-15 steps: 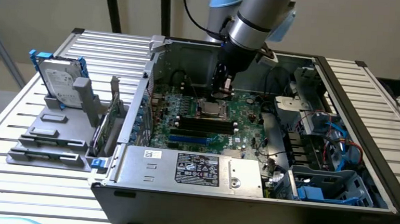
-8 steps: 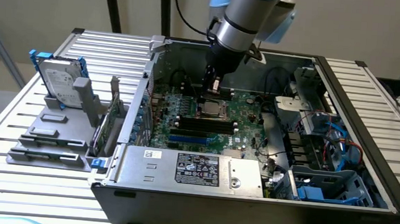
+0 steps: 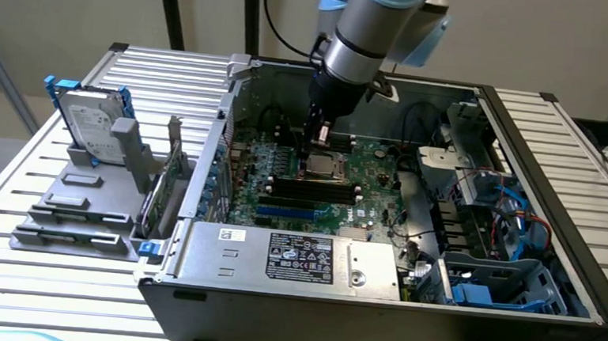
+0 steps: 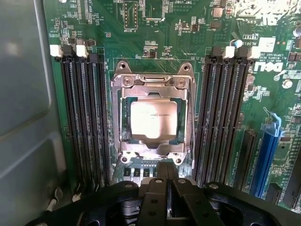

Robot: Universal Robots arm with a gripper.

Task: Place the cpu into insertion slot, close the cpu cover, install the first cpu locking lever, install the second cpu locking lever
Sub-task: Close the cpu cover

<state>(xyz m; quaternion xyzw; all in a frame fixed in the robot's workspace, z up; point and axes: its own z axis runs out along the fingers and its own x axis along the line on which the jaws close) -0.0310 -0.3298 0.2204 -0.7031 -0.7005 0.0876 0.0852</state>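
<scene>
Gripper, exterior view: hangs just above the insertion slot on the green board, inside the open computer case. Jaws closed, nothing held.

Wrist view: fingers pressed together, just short of the slot's edge; no contact that I can make out. The cpu sits in the slot, and the cpu cover lies flat around it.

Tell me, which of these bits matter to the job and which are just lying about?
Job: cpu, cover lying over it, shut fingers nearby.
Lying about: memory slots, hard drive, power supply.
</scene>
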